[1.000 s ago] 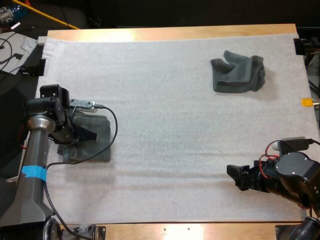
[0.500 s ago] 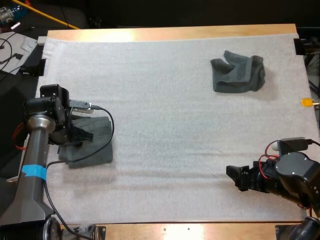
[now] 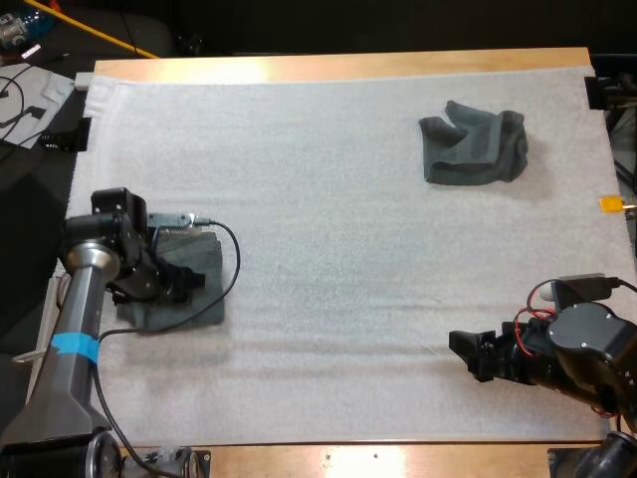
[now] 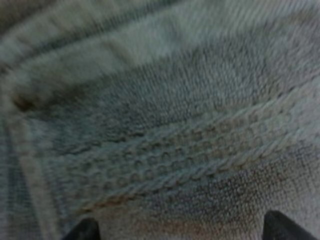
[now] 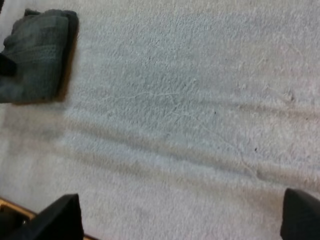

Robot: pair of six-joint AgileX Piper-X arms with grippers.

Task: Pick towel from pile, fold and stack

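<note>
Left gripper point(image 4: 182, 229) jaws spread just over the folded towel point(image 3: 205, 307); right gripper point(image 5: 177, 219) spread above the mat point(image 3: 328, 249). The left arm has shifted a little nearer.

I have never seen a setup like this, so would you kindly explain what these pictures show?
Two robot arms work at a wooden table covered by a white mat. The wide picture looks down from behind them; each close-up comes from a camera on one arm's wrist. A folded towel lies near the left arm, whose jaws stand apart just over it. A crumpled towel lies at the far right. The right arm hovers over bare mat, jaws apart. Nothing is held.
</note>
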